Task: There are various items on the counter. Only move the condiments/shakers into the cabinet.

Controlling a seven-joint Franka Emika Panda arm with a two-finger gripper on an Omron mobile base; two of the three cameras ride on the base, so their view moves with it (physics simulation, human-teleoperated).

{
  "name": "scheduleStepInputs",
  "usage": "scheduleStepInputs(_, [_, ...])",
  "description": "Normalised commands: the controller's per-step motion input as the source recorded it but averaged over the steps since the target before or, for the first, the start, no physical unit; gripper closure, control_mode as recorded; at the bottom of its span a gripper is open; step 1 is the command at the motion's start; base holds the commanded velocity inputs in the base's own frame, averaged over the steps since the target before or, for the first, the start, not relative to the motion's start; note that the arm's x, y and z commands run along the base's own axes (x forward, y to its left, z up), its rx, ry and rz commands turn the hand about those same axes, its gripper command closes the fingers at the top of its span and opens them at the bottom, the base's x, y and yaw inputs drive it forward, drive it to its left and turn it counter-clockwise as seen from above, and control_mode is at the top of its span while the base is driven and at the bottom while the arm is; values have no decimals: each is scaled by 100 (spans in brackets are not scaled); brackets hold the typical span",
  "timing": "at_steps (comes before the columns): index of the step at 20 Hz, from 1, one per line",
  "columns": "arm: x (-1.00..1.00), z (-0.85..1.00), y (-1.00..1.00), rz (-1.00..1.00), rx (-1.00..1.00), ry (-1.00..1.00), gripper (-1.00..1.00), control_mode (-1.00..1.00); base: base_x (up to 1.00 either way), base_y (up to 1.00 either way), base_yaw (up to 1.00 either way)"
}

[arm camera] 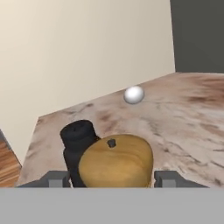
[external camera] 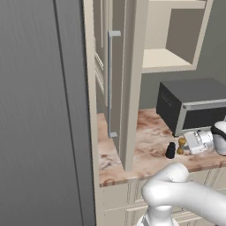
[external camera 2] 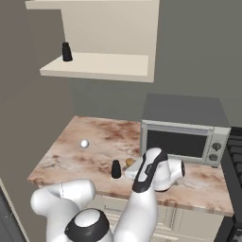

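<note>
my gripper (arm camera: 112,179) sits low over the counter (external camera: 145,141), jaws standing either side of the tan shaker (arm camera: 116,161) with a sliver of gap at each flank; whether they touch it yet i cannot tell; the black shaker (arm camera: 78,146) stands just beside it, touching or nearly so. the tan one looks small, light, hard and smooth, its rounded body likely to slip; i judge the grip should fall across its widest part, squarely. a second black shaker (external camera 2: 66,52) is on the cabinet (external camera 2: 97,66) shelf. a small white ball (arm camera: 134,94) lies well apart on the stone; the microwave (external camera 2: 182,137) stands near on one side; the neighbouring black shaker is the likeliest thing to get knocked over.
</note>
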Motion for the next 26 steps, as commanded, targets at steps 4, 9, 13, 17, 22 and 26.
scheduleStepInputs(4, [0,57,-2,0,2,-3,100,-100,0,0,0])
scheduleStepInputs(9, [-12,92,-17,-5,2,-10,100,-100,0,0,0])
scheduleStepInputs(13, [-34,100,-2,-7,3,-14,100,-100,0,0,0])
scheduleStepInputs(17, [-68,94,12,-9,2,-18,100,-100,0,0,0])
scheduleStepInputs(22, [-61,92,61,-7,6,-19,100,-100,0,0,0])
scheduleStepInputs(26, [-46,100,72,-6,7,-17,100,-100,0,0,0])
